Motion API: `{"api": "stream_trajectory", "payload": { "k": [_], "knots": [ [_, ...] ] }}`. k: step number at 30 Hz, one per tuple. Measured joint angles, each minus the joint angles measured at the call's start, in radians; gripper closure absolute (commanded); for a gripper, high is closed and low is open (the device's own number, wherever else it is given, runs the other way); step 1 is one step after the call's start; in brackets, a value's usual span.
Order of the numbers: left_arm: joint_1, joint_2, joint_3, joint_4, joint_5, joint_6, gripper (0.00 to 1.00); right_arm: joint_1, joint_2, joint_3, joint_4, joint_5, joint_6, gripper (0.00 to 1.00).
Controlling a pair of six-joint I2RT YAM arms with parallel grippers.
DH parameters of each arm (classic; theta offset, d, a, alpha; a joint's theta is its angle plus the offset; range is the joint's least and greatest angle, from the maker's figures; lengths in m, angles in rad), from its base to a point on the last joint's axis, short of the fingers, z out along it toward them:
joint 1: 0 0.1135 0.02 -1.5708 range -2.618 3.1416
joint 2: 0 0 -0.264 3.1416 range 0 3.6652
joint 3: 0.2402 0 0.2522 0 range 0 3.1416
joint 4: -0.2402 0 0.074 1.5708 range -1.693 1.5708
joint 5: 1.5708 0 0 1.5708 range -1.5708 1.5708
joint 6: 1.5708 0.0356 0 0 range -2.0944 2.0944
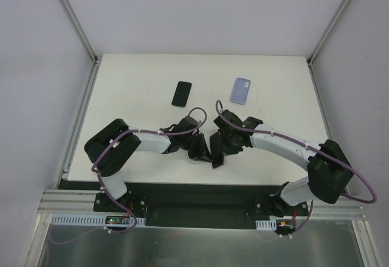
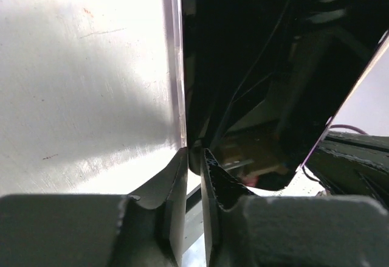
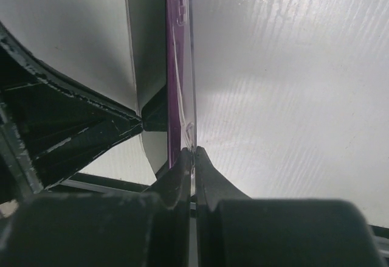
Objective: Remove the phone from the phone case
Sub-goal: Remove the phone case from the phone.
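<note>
While the right gripper (image 3: 193, 151) pinches shut on the purple-edged phone case (image 3: 177, 66) toward six o'clock on the table (image 1: 134, 78), the left gripper (image 2: 194, 152) clamps its edge from nine o'clock.

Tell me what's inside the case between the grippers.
A dark, glossy phone fills the clear purple case, which the right gripper pinches by its rim. The phone's back, against the case, is hidden, so how firmly it is seated cannot be seen.
</note>
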Motion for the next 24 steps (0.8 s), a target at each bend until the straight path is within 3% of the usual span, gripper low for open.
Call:
{"api": "stream_trajectory", "payload": {
  "k": [24],
  "knots": [
    [0.029, 0.022, -0.042, 0.05, 0.048, -0.001, 0.97, 0.078, 0.014, 0.038, 0.126, -0.087, 0.029, 0.99]
  ]
}}
